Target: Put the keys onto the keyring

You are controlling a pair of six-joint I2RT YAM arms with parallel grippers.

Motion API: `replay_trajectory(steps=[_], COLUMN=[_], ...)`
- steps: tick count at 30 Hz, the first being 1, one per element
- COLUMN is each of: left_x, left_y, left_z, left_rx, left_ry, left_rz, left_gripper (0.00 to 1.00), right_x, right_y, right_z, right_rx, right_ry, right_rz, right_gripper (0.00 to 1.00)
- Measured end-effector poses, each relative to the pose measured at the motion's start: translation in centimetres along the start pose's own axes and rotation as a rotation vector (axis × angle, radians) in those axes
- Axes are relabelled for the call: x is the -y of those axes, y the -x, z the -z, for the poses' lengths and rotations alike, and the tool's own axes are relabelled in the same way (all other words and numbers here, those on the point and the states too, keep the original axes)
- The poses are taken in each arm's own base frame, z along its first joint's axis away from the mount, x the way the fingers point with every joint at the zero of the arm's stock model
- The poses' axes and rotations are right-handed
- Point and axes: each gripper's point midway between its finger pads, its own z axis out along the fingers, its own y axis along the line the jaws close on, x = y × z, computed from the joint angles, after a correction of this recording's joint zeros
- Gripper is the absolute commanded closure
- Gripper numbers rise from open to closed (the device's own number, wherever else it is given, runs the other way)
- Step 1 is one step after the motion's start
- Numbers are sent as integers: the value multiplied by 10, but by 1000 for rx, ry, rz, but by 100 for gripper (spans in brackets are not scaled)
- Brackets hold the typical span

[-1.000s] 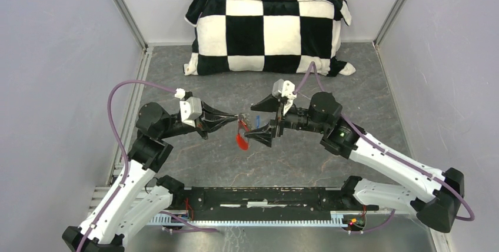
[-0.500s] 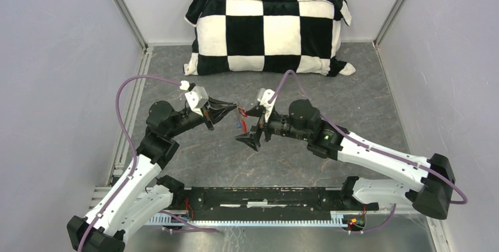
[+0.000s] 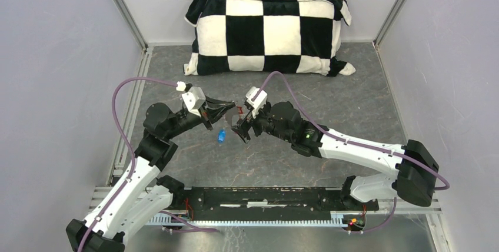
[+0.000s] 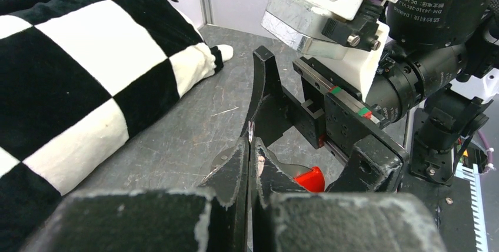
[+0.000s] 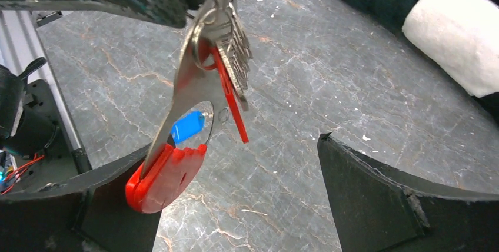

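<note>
**A:** Item one, the keys?

**B:** Keys (image 5: 234, 57): a fan of thin silver blades hanging in the air above the table (image 3: 353, 93), bunched on the keyring (image 5: 199, 35). On the same ring are a flat silver plate (image 5: 179, 102) with a hole in it, a narrow red strip (image 5: 232, 110) and a red tag (image 5: 162, 175).

**A:** Held by what?

**B:** Left gripper (image 3: 230, 109), clenched on the keyring at the top of the bunch, fingers (image 4: 238, 166) pressed together.

**A:** Right gripper?

**B:** Right gripper (image 3: 239, 126): released, jaws wide apart, one on either side of the hanging bunch. The red tag overlaps one finger (image 5: 88, 205); I cannot tell whether they touch.

**A:** Loose pieces?

**B:** None. One blue tag (image 3: 221, 136) hangs in the air with the bunch, just below the left gripper.

**A:** Any writing?

**B:** On the right arm's motor (image 4: 432, 5), white print reading "DM-J4310-2EC", beside a lit green lamp. The rest is too small to read.

**A:** Surroundings?

**B:** Black-and-white chequered pillow (image 3: 265, 31) at the far edge of the table.
</note>
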Motion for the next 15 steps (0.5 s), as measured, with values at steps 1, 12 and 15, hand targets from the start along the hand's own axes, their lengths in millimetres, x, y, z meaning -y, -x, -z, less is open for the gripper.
replay_trajectory(steps=[1,12,15], left_x=[0,4,5], left_y=[1,8,9], left_z=[0,4,5], left_rx=[2,22,24], left_ry=[0,-4,-11], left_rz=[-2,-17,-19], left_gripper=[98,98,98], right_x=[1,12,13], right_y=[0,9,19], right_z=[0,10,12], right_rx=[0,66,93], right_ry=[-8,-79,-29], right_rz=[2,-168,-185], right_gripper=[2,2,2])
